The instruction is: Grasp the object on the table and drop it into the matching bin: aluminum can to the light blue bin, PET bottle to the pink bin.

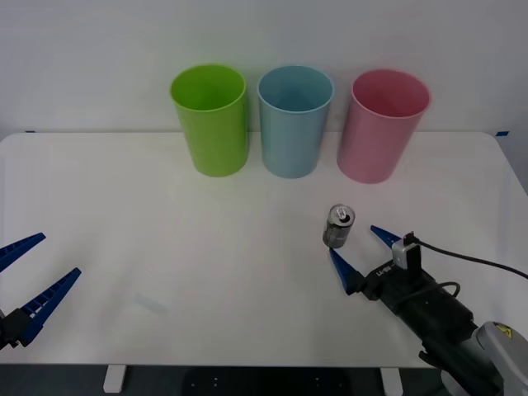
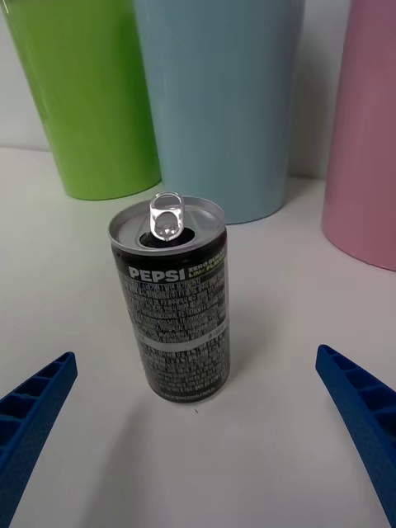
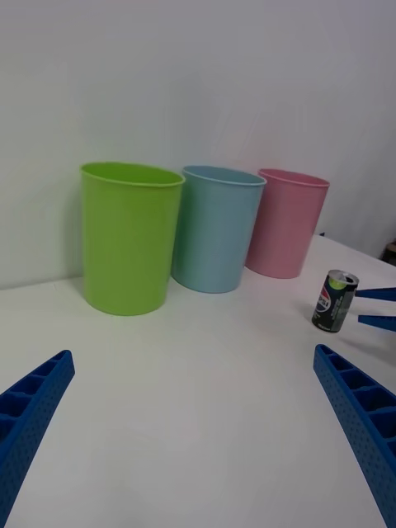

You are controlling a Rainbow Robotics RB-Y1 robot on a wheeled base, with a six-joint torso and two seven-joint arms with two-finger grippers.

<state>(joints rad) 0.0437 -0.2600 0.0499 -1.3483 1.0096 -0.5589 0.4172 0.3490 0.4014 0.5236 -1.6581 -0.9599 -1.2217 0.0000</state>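
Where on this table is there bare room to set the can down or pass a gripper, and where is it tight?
Bare white table runs from the open left gripper across to the aluminum can, and between the can and the bins. It is crowded along the far edge, where the lime green bin, light blue bin and pink bin stand close together, and around the can, flanked by the open right gripper.

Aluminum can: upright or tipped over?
Upright. The aluminum can stands on its base on the table, pull-tab top facing up.
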